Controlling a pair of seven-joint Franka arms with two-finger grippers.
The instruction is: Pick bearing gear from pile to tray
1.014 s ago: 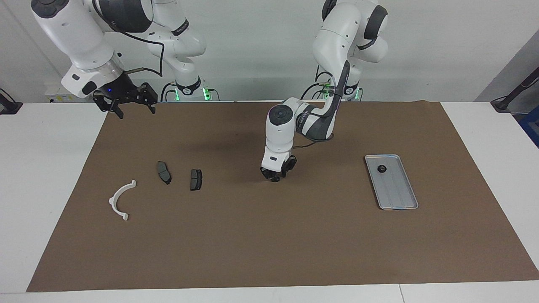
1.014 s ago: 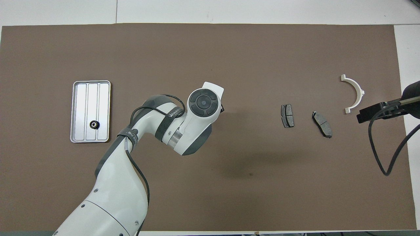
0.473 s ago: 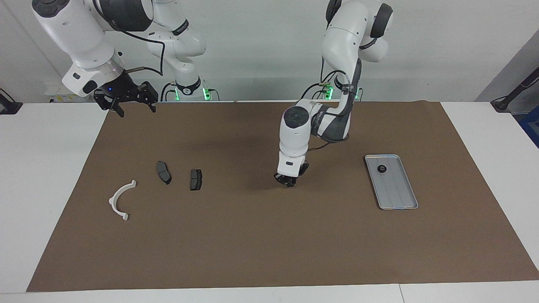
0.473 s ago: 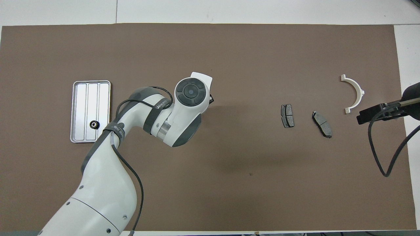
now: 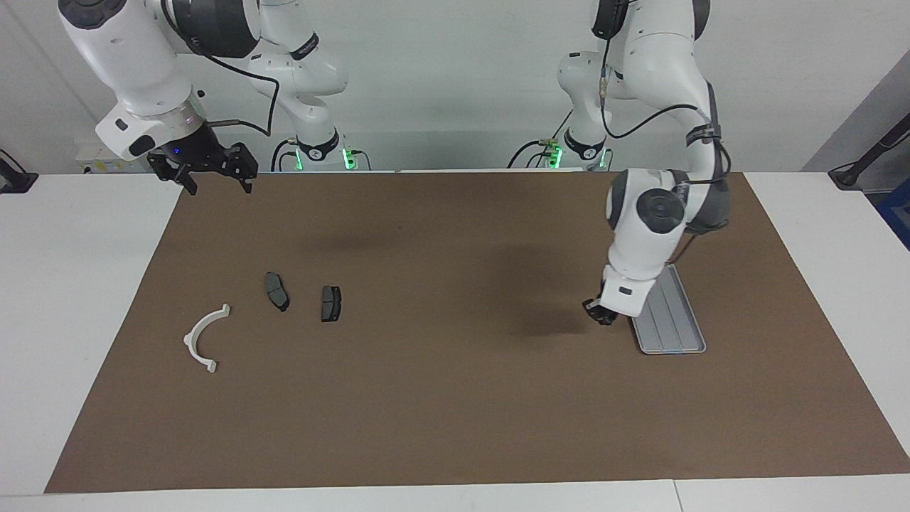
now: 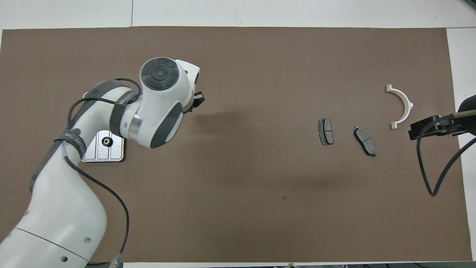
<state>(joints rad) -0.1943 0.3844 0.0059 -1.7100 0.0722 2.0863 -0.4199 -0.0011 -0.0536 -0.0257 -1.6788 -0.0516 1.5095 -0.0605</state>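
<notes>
while the left gripper (image 5: 599, 313) has its jaws clenched, a black toothed gear (image 6: 107, 141) lies in the ribbed silver tray (image 5: 675, 327).

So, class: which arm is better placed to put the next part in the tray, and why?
Left. The left tool hangs shut right beside the tray. The right tool waits open at the right arm's end of the table, well apart from the tray.

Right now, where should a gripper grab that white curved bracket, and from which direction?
Grip the white curved bracket mid-arc, straight from above, fingers across the thin band. It lies flat on the mat, clear of the brake pads, and the narrow middle should fit between open fingers.
</notes>
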